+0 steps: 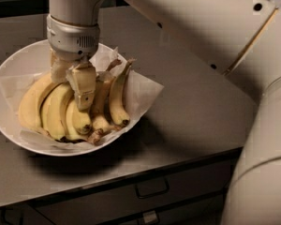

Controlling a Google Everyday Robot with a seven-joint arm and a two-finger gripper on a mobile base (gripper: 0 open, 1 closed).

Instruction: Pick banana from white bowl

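Claw [73, 85] sits low in the wide, glossy white paper-lined bowl [9, 131], left side of the grey worktop [192, 97]. Long curved pale yellow banana [30, 107] lies leftmost in the bunch, beside the claw. Grip state: can't tell.

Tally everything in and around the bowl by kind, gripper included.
Curved yellow bananas: 5 visible
Wide glossy white bowl: 1
Crumpled white paper liner: 1
Beige robot gripper, down among the bananas: 1
Total: 8
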